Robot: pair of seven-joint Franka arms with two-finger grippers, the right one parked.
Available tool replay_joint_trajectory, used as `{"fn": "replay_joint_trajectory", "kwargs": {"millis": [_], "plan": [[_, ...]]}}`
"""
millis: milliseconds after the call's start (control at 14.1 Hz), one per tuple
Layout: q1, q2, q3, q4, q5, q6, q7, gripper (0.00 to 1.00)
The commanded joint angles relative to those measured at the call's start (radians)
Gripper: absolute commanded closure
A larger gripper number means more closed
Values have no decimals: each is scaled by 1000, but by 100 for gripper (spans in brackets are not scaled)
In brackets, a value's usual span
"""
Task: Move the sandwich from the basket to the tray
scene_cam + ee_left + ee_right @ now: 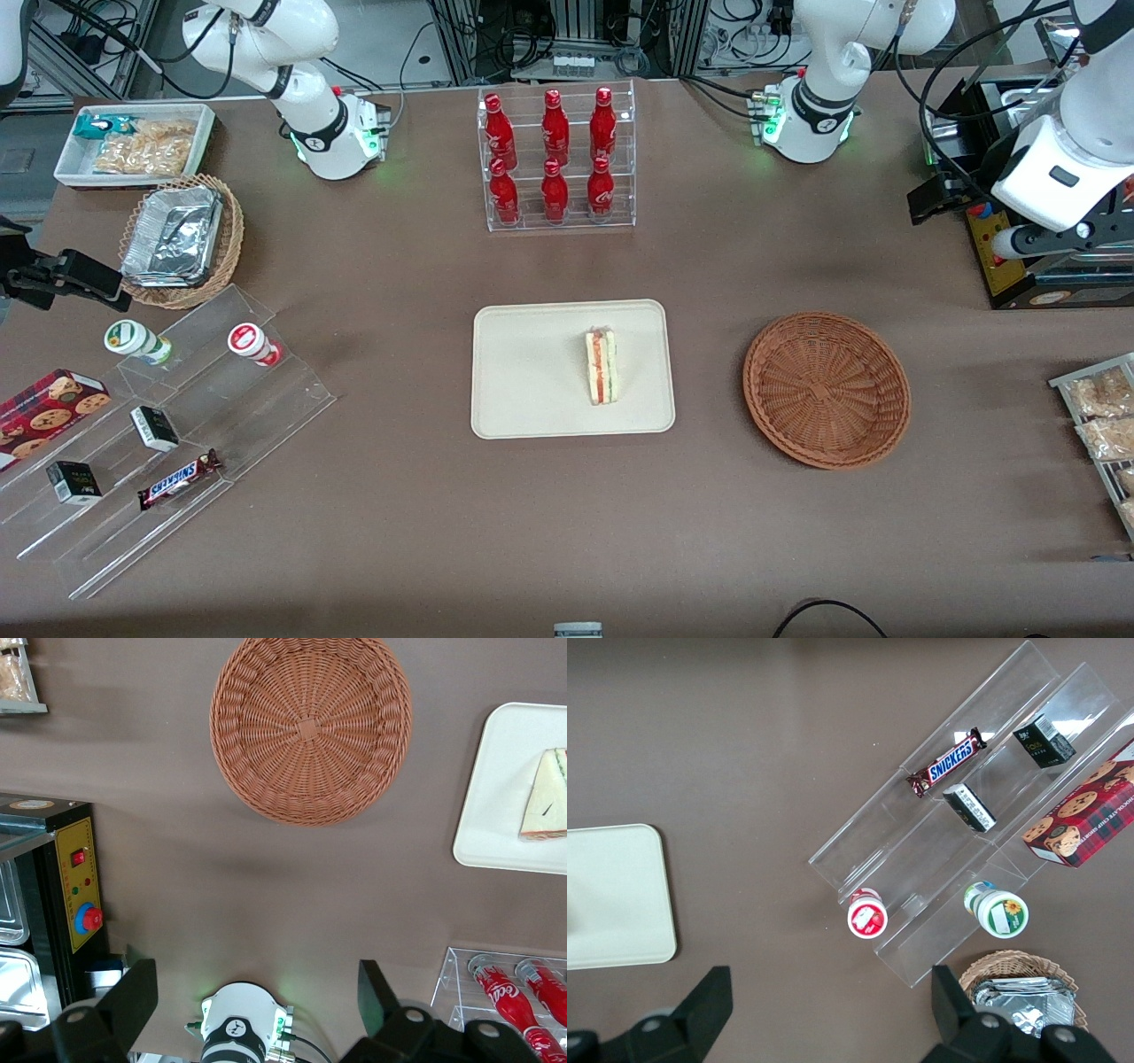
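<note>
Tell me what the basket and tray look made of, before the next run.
Basket: woven wicker, reddish-brown, visible radial weave, matte. Tray: smooth cream-beige, probably moulded plastic or pulp; matte, no grain, rounded raised rim. The sandwich lies on it. The hand is open, raised above the table near the arm's base.

Open brown table point(709, 532) between tray point(523, 390) and basket point(826, 387): passable. Basket interior: bare. Tray: sandwich point(601, 365) upright on the half nearer the basket; remainder bare. Bottle rack point(556, 158) stands farther from the front camera than the tray. Claw point(257, 992) raised above the table near the control box point(75, 873), fingers spread, nothing between them.
</note>
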Motion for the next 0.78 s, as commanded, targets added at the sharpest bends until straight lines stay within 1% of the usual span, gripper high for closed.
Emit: {"fn": "replay_joint_trajectory", "kwargs": {"millis": [0, 71, 142, 283, 354, 425, 708], "plan": [[25, -29, -49, -27, 19, 14, -18, 0], [146, -20, -152, -26, 18, 15, -18, 0], [276, -23, -304, -24, 18, 15, -17, 0], [577, -25, -600, -24, 18, 17, -11, 0], [655, -26, -685, -26, 21, 15, -11, 0], [665, -26, -698, -27, 21, 15, -11, 0], [670, -26, -696, -23, 19, 15, -9, 0]]}}
